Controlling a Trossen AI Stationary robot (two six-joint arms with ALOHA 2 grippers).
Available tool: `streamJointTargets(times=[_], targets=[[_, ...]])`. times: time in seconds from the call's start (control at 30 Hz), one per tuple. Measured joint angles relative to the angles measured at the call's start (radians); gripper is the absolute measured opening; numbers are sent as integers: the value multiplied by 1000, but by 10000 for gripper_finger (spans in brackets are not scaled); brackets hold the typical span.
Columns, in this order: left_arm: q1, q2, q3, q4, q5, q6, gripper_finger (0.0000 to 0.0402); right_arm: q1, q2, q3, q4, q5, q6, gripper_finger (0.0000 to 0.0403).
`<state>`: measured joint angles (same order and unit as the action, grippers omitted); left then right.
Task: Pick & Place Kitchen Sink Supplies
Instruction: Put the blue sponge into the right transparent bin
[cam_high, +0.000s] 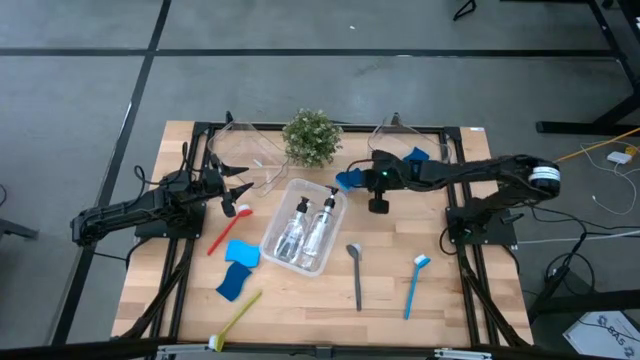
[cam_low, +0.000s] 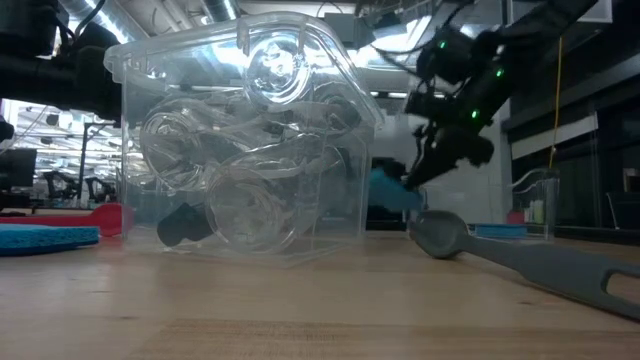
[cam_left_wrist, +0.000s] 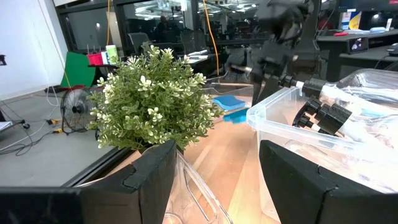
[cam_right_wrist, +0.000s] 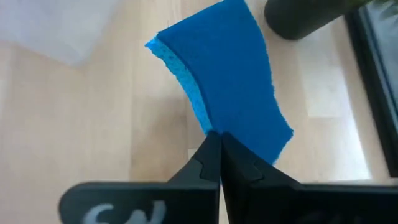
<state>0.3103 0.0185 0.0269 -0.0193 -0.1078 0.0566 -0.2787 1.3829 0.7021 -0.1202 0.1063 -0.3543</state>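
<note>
My right gripper (cam_high: 358, 180) hangs over the table beside the middle clear bin (cam_high: 290, 192), below the potted plant (cam_high: 312, 137), shut on a blue sponge (cam_right_wrist: 230, 81). The low view shows that sponge (cam_low: 392, 192) clear of the wood. Two pump bottles (cam_high: 305, 228) lie in the middle bin. Flat on the table lie a red brush (cam_high: 226, 230), two blue sponges (cam_high: 240, 253), a yellow-green brush (cam_high: 236, 318), a grey spoon (cam_high: 356, 272) and a blue brush (cam_high: 415, 283). My left gripper (cam_left_wrist: 214, 180) waits open at the table's left, pointing toward the plant. My right gripper pinches the near end (cam_right_wrist: 214, 127) of the blue sponge between its two fingertips (cam_right_wrist: 205, 158). The fingers slant down from the table's right side. The sponge sticks out ahead of them toward the middle bin, lifted clear of the table.
Clear bins stand at the back left (cam_high: 245, 150) and back right (cam_high: 400, 135); another blue sponge (cam_high: 415, 156) lies at the back right one. The plant stands between them. Bare wood lies between the middle bin and the grey spoon.
</note>
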Motion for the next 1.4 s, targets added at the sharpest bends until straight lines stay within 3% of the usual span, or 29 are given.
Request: streamJointTargets(times=[0.37,0.7,1.0,1.23,1.4], targets=[[0,0,0,0,0,0,226,10,-268,1,-50,-46,36,0],[0,0,0,0,0,0,226,5,-446,2,-163,165,-86,0],[0,0,0,0,0,0,226,-92,-470,3,-264,347,-359,0],[0,0,0,0,0,0,226,-214,-467,3,-311,383,-440,0],[0,0,0,0,0,0,226,-273,-453,3,-308,383,-605,0]])
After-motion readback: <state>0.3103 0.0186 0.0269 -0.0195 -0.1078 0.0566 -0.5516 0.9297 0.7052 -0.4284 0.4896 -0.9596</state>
